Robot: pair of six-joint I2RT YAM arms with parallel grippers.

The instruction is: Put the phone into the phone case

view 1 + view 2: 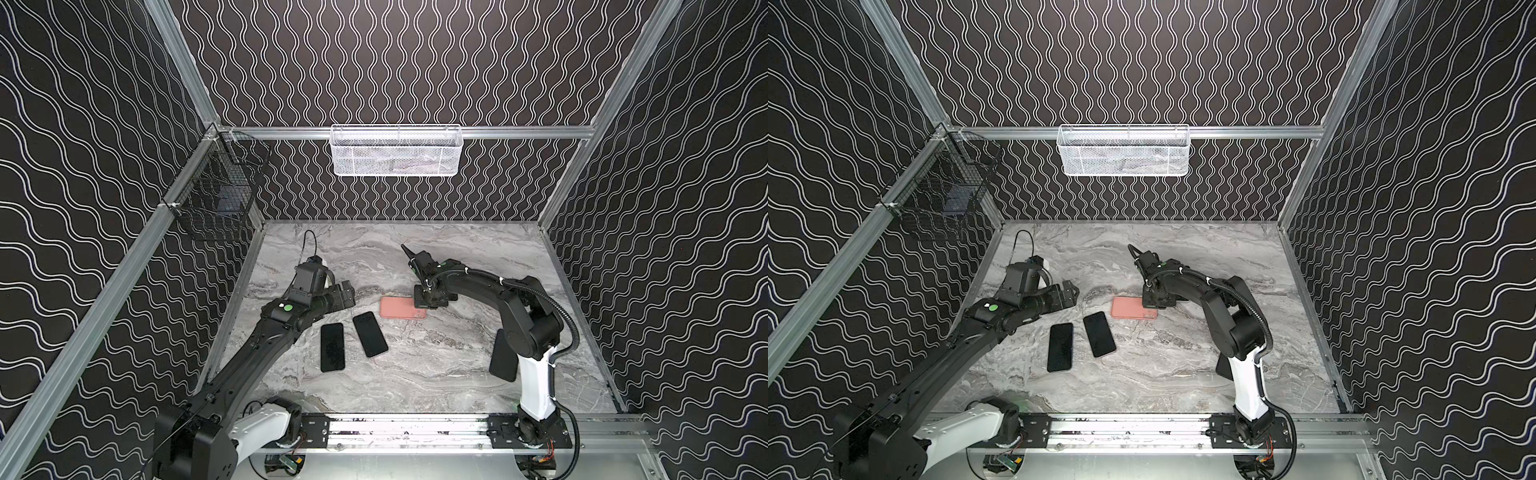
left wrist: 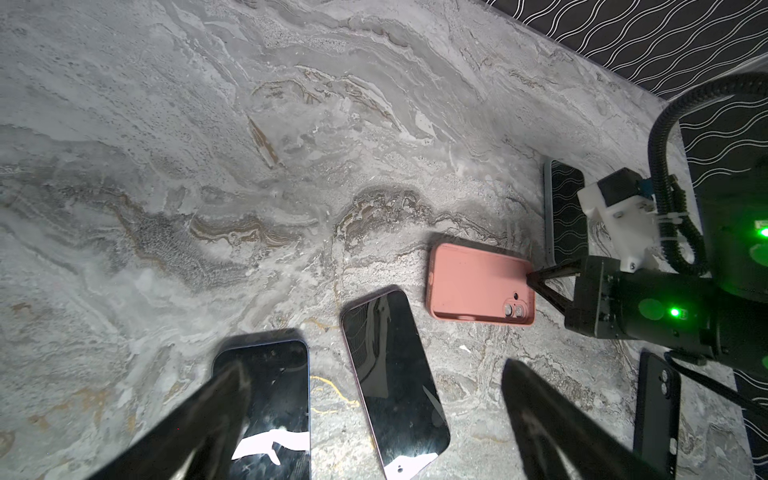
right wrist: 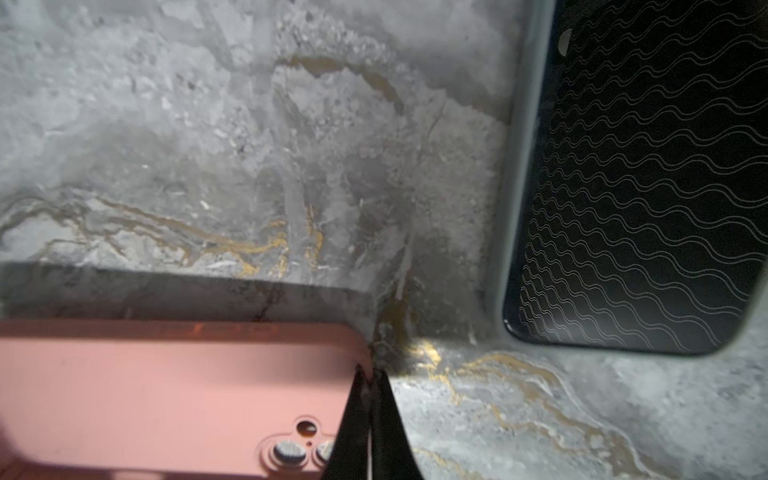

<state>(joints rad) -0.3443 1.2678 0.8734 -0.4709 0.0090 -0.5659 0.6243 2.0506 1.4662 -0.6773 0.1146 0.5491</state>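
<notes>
The pink case [image 2: 473, 286], likely soft, lies flat on the worktop [image 2: 208, 166], its end rim pinched between the right fingers [image 2: 555, 299]; the left fingers [image 2: 216, 415] are spread wide near the phone [image 2: 395, 382], likely slippery, best gripped across its long edges

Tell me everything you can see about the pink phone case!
The pink case is a smooth, matte, rubbery-looking shell with rounded corners and a low raised rim. It lies flat on the marble table, open side up and empty. Near one corner are two round camera holes and a smaller one. The right gripper pinches the rim at that short end, fingers almost together. Nothing else touches it; a dark phone lies close by.
</notes>
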